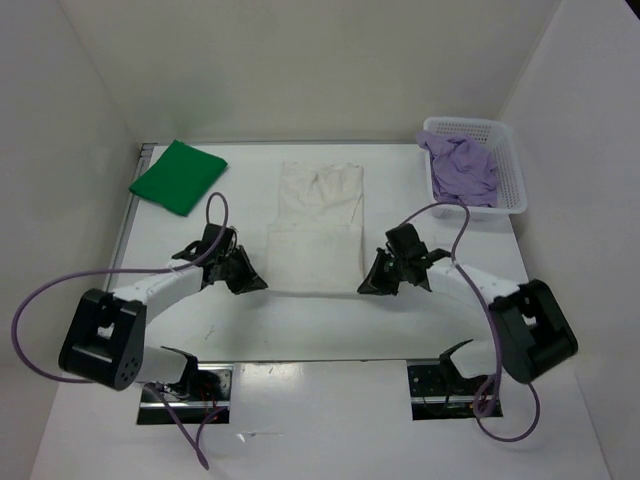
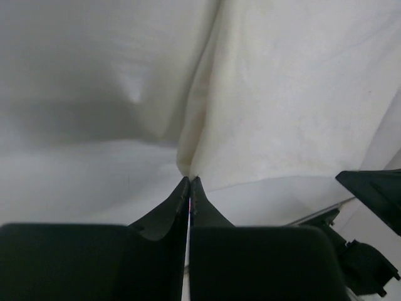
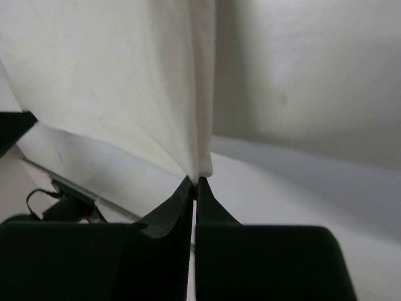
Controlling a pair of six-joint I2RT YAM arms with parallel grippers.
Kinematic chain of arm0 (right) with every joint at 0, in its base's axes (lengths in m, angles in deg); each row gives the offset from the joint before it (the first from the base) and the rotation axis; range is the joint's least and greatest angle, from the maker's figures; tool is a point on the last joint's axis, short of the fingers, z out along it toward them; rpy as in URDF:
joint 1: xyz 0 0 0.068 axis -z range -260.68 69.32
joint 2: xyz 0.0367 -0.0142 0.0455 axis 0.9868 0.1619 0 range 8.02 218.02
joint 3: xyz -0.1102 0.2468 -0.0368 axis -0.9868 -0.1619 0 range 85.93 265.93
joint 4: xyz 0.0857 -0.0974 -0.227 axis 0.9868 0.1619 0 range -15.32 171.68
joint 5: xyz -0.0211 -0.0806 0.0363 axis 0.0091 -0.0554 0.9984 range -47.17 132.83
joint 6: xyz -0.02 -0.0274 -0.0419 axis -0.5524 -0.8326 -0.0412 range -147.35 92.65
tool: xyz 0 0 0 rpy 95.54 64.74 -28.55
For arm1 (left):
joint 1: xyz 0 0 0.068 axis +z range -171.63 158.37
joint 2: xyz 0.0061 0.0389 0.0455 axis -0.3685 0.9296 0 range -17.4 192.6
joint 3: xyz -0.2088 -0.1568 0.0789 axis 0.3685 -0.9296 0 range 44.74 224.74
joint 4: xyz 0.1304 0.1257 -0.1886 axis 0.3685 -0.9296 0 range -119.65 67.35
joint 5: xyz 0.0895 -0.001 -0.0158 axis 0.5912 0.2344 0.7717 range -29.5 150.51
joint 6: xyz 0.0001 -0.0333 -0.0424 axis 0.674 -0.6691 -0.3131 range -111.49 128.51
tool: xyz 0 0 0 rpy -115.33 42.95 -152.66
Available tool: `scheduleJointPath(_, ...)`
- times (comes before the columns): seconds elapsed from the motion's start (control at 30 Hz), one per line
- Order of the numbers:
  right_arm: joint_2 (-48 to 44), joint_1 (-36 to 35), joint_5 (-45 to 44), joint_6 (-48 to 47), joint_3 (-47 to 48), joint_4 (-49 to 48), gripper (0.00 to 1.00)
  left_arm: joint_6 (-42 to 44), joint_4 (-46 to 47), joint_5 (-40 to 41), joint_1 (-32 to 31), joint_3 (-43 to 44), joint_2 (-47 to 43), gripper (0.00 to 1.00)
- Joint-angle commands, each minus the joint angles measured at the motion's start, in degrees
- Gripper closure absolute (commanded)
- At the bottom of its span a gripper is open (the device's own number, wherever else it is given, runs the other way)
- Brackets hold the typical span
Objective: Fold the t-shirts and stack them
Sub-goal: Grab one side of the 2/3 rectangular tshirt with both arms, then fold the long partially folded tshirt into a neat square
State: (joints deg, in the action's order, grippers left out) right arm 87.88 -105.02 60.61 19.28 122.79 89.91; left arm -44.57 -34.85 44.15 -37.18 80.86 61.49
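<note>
Left pincer (image 2: 189, 181), right pincer (image 3: 195, 180) on white t-shirt (image 1: 318, 225); lavender t-shirt (image 1: 462, 168) in basket (image 1: 514, 180)

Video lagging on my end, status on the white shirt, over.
Left end effector, right end effector: both shut on white t-shirt, near corners. Green t-shirt folded far left, purple t-shirt in basket, neither obstructing.

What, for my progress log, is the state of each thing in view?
green t-shirt: folded, far left.
white t-shirt: flat mid-table, near corners gripped.
purple t-shirt: crumpled in the basket.
left gripper: shut on white t-shirt.
right gripper: shut on white t-shirt.
</note>
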Motion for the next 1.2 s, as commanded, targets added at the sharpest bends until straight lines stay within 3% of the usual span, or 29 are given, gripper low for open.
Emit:
scheduleJointPath(0.0,-10.9,-4.4,-1.0,5.2,-2.2,8.7,1.00,1.9,-10.5,-1.9,0.3,1.0,-9.0,1.00)
scheduleJointPath(0.17,-17.0,-2.0,-1.1,4.5,5.2,17.5,1.00,2.5,-22.0,-0.6,0.3,8.5,-15.3,1.00)
scheduleJointPath(0.3,-10.0,6.9,1.6,-4.6,16.4,18.1,1.00,3.1,-17.4,-1.1,2.2,18.3,-11.1,1.00)
scheduleJointPath(0.53,11.5,12.1,-1.2,-12.7,36.8,13.6,1.00,4.7,-7.5,3.0,3.9,37.2,13.7,1.00)
scheduleJointPath(0.7,28.2,15.7,-1.3,-13.6,51.8,12.3,1.00,4.7,-6.1,4.5,5.0,55.0,30.3,1.00)
scheduleJointPath(0.97,47.7,17.3,-1.3,-14.8,76.8,15.7,1.00,1.0,-3.5,6.4,6.7,73.3,46.2,1.00)
scheduleJointPath(1.03,52.3,17.3,-1.3,-14.8,82.1,16.3,1.00,-0.2,-2.8,7.0,6.7,76.1,49.4,0.93)
scheduleJointPath(1.13,57.4,17.3,-1.3,-14.2,88.7,16.9,0.92,-1.6,-2.2,8.0,6.7,81.0,53.2,0.89)
scheduleJointPath(1.17,58.4,17.3,-0.6,-13.7,90.2,17.6,0.87,-1.6,-1.7,8.0,6.7,82.1,54.6,0.72)
